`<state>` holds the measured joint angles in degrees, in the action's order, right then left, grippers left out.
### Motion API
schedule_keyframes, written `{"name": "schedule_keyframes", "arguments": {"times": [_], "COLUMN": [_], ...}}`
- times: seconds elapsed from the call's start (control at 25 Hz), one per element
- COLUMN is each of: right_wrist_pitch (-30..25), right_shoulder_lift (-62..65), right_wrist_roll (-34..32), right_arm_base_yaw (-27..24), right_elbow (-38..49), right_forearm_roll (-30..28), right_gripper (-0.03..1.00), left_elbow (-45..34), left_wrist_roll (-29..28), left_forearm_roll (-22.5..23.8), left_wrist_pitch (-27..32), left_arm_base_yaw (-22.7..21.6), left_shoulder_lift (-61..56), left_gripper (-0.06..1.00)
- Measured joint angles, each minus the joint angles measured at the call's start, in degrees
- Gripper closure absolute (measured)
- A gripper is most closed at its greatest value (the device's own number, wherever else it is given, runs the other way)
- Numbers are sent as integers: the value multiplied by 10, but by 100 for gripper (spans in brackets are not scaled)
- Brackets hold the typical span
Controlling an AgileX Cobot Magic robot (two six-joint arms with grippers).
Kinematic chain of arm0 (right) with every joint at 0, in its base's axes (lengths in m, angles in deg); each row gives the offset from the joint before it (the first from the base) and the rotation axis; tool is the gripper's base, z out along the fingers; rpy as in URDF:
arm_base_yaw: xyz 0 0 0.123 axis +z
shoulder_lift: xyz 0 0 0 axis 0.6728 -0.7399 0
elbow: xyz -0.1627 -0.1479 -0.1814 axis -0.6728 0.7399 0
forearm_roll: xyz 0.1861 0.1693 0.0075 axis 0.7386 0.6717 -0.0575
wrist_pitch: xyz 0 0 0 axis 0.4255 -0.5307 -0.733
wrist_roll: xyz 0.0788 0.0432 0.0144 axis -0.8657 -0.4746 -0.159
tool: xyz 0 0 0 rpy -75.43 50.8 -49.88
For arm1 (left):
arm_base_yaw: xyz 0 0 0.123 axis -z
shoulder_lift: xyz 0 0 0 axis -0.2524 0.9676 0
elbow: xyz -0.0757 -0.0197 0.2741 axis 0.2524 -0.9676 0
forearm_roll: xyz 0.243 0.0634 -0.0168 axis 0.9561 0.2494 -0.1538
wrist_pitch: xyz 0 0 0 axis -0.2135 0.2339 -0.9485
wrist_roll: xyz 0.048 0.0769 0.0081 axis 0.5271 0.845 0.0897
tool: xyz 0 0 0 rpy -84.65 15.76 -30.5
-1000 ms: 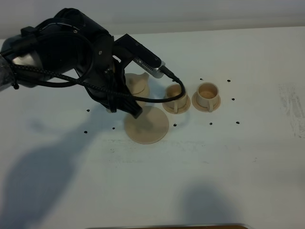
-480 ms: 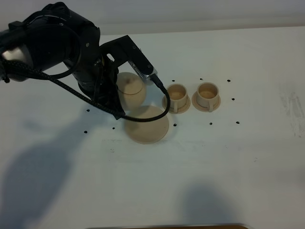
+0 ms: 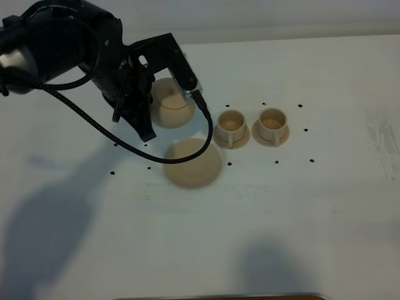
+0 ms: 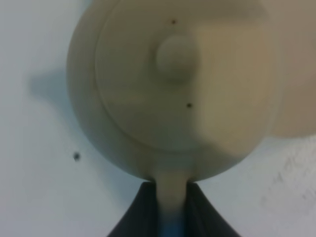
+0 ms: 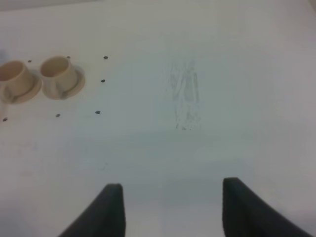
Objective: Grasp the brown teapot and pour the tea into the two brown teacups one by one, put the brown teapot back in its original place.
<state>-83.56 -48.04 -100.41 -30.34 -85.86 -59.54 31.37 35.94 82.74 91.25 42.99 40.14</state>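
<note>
One brown teapot (image 3: 170, 103) pinched by its loop handle in the left hand (image 4: 170, 190).
Squat, matte tan, knob-lidded, it is upper left of centre, just beside the large saucer (image 3: 192, 164); first teacup (image 3: 232, 127) and second teacup (image 3: 273, 124) stand right of that. Open worktop (image 3: 281, 225) fills the lower frame. The right hand (image 5: 173, 210) hangs spread.
</note>
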Motion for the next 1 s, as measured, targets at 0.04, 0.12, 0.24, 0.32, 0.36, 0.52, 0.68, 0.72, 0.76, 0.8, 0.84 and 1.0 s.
{"name": "schedule_keyframes", "arguments": {"times": [0.04, 0.12, 0.24, 0.32, 0.36, 0.52, 0.68, 0.72, 0.76, 0.8, 0.84, 1.0], "right_wrist_pitch": [0, 0, 0, 0, 0, 0, 0, 0, 0, 0, 0, 0], "right_shoulder_lift": [0, 0, 0, 0, 0, 0, 0, 0, 0, 0, 0, 0], "right_wrist_roll": [0, 0, 0, 0, 0, 0, 0, 0, 0, 0, 0, 0], "right_arm_base_yaw": [0, 0, 0, 0, 0, 0, 0, 0, 0, 0, 0, 0], "right_elbow": [0, 0, 0, 0, 0, 0, 0, 0, 0, 0, 0, 0], "right_forearm_roll": [0, 0, 0, 0, 0, 0, 0, 0, 0, 0, 0, 0], "right_gripper": [54, 54, 54, 54, 54, 54, 54, 54, 54, 54, 54, 54], "left_elbow": [10, 25, 38, 39, 39, 39, 39, 39, 39, 39, 39, 39], "left_wrist_roll": [8, 27, 55, 76, 88, 131, 161, 169, 175, 181, 186, 202], "left_forearm_roll": [-1, -2, -3, -3, -3, -3, -1, -1, -1, -1, 0, 2], "left_wrist_pitch": [0, 2, 4, 4, 4, -5, -25, -29, -35, -41, -45, -57], "left_arm_base_yaw": [0, 0, 0, 0, 0, 0, 0, 0, 0, 0, 0, 0], "left_shoulder_lift": [5, 13, 27, 35, 38, 46, 47, 48, 48, 49, 50, 62], "left_gripper": [78, 78, 78, 78, 78, 78, 78, 78, 78, 78, 78, 78]}}
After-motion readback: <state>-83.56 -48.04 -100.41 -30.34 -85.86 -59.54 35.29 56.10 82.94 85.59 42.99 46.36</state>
